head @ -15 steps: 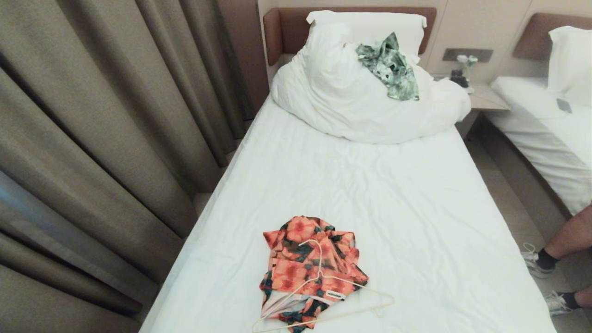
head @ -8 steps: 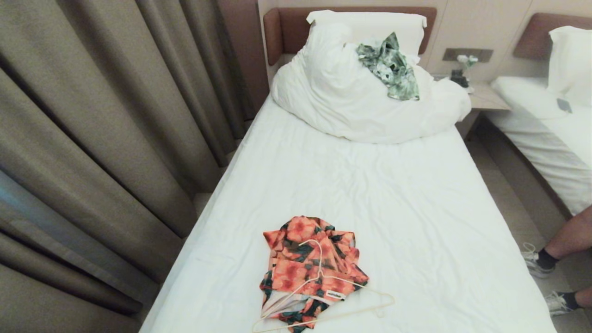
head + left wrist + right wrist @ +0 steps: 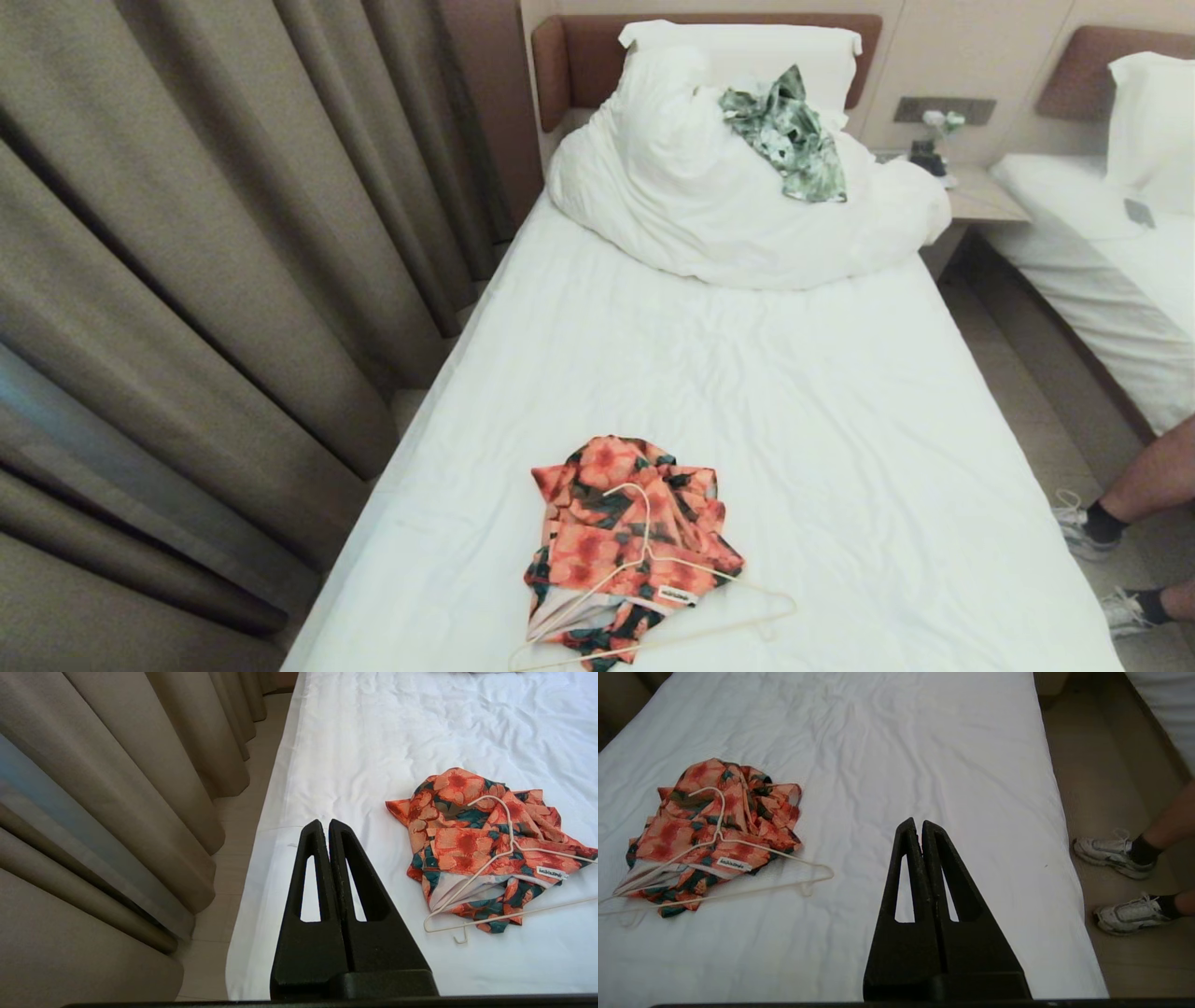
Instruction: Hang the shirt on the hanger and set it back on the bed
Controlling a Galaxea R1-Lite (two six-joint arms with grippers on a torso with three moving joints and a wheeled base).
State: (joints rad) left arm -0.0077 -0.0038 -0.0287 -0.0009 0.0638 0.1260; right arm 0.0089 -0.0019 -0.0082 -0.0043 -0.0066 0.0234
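The orange-flowered shirt lies crumpled near the foot of the bed. The cream wire hanger rests on top of the shirt, its hook toward the headboard and one end out on the sheet. In the left wrist view the shirt and hanger lie off to one side of my left gripper, which is shut and empty above the bed's curtain-side edge. My right gripper is shut and empty over bare sheet, apart from the shirt and hanger. Neither arm shows in the head view.
A bunched duvet with a green leaf-print garment lies at the headboard end. Curtains hang along the left. A nightstand and a second bed stand right. A person's legs and sneakers are on the floor by the bed.
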